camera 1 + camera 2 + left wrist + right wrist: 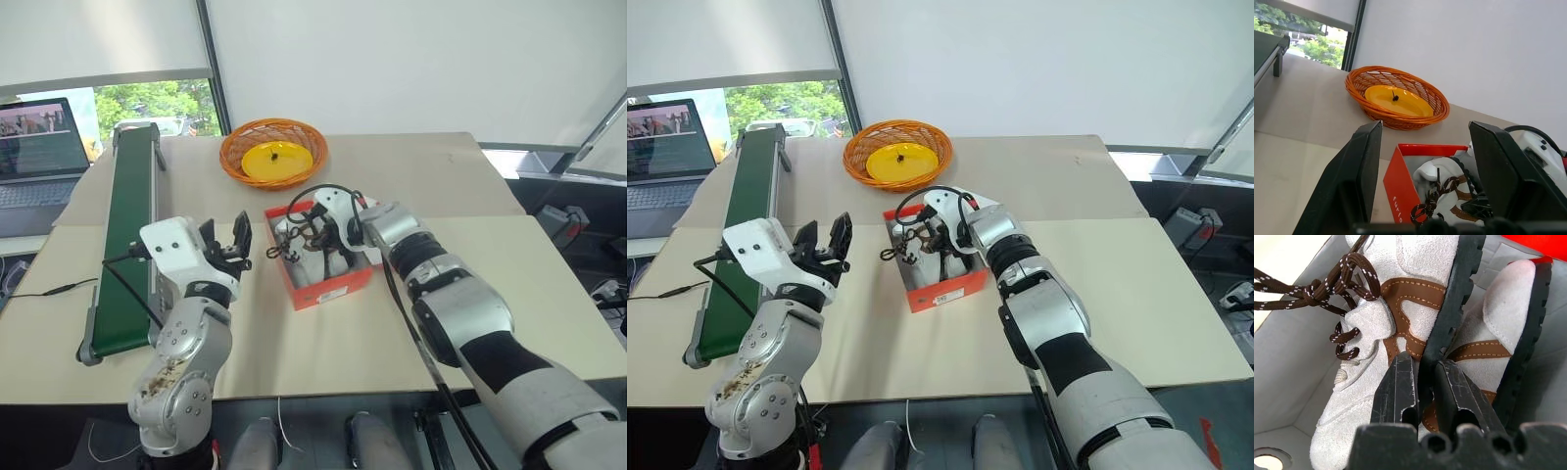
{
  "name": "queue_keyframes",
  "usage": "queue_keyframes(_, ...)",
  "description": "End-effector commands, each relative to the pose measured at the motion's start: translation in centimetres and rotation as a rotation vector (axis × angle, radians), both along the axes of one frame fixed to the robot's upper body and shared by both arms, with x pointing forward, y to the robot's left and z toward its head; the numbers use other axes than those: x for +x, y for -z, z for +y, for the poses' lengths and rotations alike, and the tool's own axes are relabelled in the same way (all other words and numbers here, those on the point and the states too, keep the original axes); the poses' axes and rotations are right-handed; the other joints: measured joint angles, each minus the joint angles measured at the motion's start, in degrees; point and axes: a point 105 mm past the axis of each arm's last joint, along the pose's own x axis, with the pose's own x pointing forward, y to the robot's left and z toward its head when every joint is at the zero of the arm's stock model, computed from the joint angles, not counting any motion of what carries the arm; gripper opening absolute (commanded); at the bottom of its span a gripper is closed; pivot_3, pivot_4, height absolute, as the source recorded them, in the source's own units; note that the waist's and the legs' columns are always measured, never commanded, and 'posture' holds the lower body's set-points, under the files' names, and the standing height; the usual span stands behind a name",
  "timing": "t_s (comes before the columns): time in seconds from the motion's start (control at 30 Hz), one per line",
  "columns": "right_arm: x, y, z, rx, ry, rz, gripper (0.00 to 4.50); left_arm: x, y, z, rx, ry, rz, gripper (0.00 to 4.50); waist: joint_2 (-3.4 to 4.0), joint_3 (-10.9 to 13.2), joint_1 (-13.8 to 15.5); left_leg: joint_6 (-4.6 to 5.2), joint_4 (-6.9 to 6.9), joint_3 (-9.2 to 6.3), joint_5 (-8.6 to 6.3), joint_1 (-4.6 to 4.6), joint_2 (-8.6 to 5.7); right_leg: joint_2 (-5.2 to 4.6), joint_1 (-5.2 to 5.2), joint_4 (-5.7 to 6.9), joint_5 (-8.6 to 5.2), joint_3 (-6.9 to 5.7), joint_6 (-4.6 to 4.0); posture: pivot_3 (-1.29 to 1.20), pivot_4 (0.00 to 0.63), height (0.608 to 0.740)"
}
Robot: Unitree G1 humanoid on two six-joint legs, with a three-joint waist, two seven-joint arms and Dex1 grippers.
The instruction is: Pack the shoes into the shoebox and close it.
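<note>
- Right gripper (1422, 382) angles down into the shoebox (328, 289), fingers pinched on a shoe (1400, 323) sole.
- Left gripper (227, 245) hovers beside it, level, fingers apart, empty.

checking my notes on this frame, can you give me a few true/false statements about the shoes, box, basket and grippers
1. Both shoes are inside the box. True.
2. The right gripper is wide open above the box. False: its fingers are nearly shut, pinching a shoe's dark sole edge inside the box.
3. The left gripper is open and holds nothing. True.
4. The basket holds a shoe. False: it holds a yellow disc; no shoe is in it.
5. The box sits on the green conveyor. False: it sits on the table, to the conveyor's right.
</note>
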Motion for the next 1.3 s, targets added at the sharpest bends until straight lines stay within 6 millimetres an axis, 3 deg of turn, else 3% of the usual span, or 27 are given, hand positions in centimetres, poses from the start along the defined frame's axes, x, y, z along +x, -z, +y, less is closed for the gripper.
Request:
queue_keyframes(0.03,-0.9,3.3,-1.6,-0.087,0.047,0.095,0.68,-0.8,-1.2,0.0,-0.002,-0.014,-0.06,3.06,0.01,-0.01,-0.01,0.0,0.0,0.0,0.0,0.0,0.0,0.0,0.0,0.0,-0.01,0.0,0.01,0.0,0.15,0.74)
queue_keyframes(0.2,-0.8,2.4,-0.8,-0.028,0.046,0.098,2.36,-0.9,-1.2,0.1,-0.001,-0.021,-0.059,3.08,0.01,-0.01,-0.16,0.0,-0.04,0.0,0.0,-0.02,0.01,0.02,-0.04,-0.01,-0.02,0.0,0.03,0.0,0.15,0.74)
queue_keyframes(0.4,-2.2,-0.3,1.0,0.105,-0.073,0.228,4.19,-0.4,-1.4,0.0,0.008,0.001,-0.068,3.08,0.02,0.01,-0.15,0.07,-0.08,0.0,-0.16,-0.14,0.0,0.01,-0.12,-0.1,0.06,0.0,-0.2,0.0,0.15,0.74)
queue_keyframes(0.57,-2.8,-4.7,1.1,0.229,-0.118,0.246,4.19,0.4,-1.7,-0.5,0.017,0.042,-0.077,3.08,0.04,0.07,0.02,0.04,0.02,0.0,-0.19,-1.1,-0.02,0.0,-1.06,0.02,0.11,0.01,-0.24,0.0,0.15,0.74)
queue_keyframes(0.77,-2.5,-9.3,-1.4,0.296,-0.072,0.07,4.19,1.0,-2.0,-0.8,0.032,0.085,-0.085,3.08,0.04,0.07,0.14,0.02,0.08,0.01,-0.17,-1.86,-0.04,-0.04,-1.94,0.16,0.15,0.04,-0.26,0.0,0.15,0.74)
queue_keyframes(0.9,-3.5,-11.2,-2.0,0.292,-0.122,-0.04,3.11,1.4,-2.4,-0.7,0.053,0.098,-0.091,3.08,0.03,0.07,-0.07,0.02,0.08,0.04,-0.17,-1.88,-0.04,-0.05,-1.98,0.16,0.16,0.06,-0.27,0.0,0.15,0.74)
queue_keyframes(1.03,-3.8,-10.5,-1.1,0.223,-0.19,-0.142,1.75,1.8,-2.9,-0.2,0.116,0.097,-0.097,3.08,0.03,0.07,-0.29,0.02,0.08,0.06,-0.17,-1.79,-0.03,-0.03,-1.93,0.2,0.16,0.08,-0.27,0.0,0.15,0.74)
queue_keyframes(1.17,-3.5,-9.2,0.9,0.221,-0.234,-0.185,0.39,1.9,-3.4,1.8,0.193,0.0,-0.087,3.08,0.03,0.07,-0.52,-0.01,0.1,0.1,-0.14,-1.75,-0.03,-0.01,-2.01,0.46,0.16,0.16,-0.27,0.0,0.15,0.74)
queue_keyframes(1.23,-3.3,-8.3,2.1,0.229,-0.259,-0.189,0.06,1.7,-3.5,2.9,0.25,-0.051,-0.079,3.08,0.03,0.07,-0.54,-0.04,0.1,0.1,-0.12,-1.69,-0.03,0.0,-2.01,0.53,0.16,0.17,-0.27,0.0,0.15,0.74)
queue_keyframes(1.3,-3.1,-7.5,2.9,0.215,-0.285,-0.203,0.06,1.5,-3.4,3.8,0.27,-0.086,-0.067,3.08,0.03,0.07,-0.42,-0.06,0.1,0.09,-0.11,-1.65,-0.02,0.01,-2.0,0.57,0.16,0.17,-0.28,0.0,0.15,0.74)
